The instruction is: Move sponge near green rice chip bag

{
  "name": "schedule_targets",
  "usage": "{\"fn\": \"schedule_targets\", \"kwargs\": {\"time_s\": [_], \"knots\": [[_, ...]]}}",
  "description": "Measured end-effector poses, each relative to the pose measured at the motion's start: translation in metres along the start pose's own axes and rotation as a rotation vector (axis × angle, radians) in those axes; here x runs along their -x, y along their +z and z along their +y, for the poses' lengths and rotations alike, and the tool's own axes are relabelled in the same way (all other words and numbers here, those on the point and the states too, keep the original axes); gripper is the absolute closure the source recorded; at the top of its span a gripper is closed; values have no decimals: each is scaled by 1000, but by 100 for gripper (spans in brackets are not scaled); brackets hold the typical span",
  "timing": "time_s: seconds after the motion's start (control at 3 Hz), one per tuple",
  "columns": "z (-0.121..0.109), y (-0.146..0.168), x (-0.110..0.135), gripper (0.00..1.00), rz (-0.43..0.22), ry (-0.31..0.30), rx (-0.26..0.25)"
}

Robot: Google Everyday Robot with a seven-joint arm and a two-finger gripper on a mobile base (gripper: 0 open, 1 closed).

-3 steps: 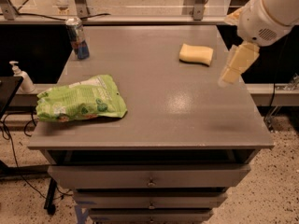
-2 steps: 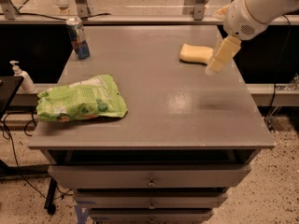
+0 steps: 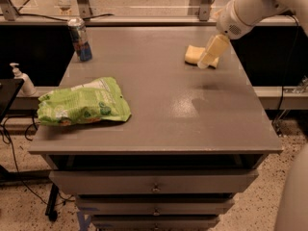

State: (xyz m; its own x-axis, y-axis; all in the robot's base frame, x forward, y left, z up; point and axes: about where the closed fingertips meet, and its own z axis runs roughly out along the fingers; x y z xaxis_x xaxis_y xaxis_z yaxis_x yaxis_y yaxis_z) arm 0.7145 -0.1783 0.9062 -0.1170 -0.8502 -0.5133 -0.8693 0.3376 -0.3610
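The pale yellow sponge [image 3: 194,55] lies flat at the far right of the grey table [image 3: 159,109]. My gripper [image 3: 208,60], with cream-yellow fingers on a white arm coming in from the upper right, hangs just over the sponge's right part and hides some of it. The green rice chip bag [image 3: 83,107] lies flat near the table's front left corner, far from the sponge.
A blue-and-silver drink can [image 3: 80,39] stands upright at the table's back left. A white pump bottle [image 3: 22,80] stands off the table to the left. Drawers [image 3: 154,186] sit below the tabletop. A railing runs behind the table.
My gripper has moved left and away from me, from off the table's right edge to over the sponge. The sponge, bag and can have not moved.
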Motion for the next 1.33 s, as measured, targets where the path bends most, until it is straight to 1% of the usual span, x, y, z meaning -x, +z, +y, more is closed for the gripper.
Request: {"fn": "schedule_targets", "kwargs": {"time_s": [0.33, 0.67, 1.0, 1.33], "knots": [[-13, 26, -17, 0, 19, 67, 12], [-18, 47, -32, 0, 48, 117, 29], [-16, 63, -44, 15, 70, 151, 54], [-10, 75, -52, 39, 91, 179, 78]]}}
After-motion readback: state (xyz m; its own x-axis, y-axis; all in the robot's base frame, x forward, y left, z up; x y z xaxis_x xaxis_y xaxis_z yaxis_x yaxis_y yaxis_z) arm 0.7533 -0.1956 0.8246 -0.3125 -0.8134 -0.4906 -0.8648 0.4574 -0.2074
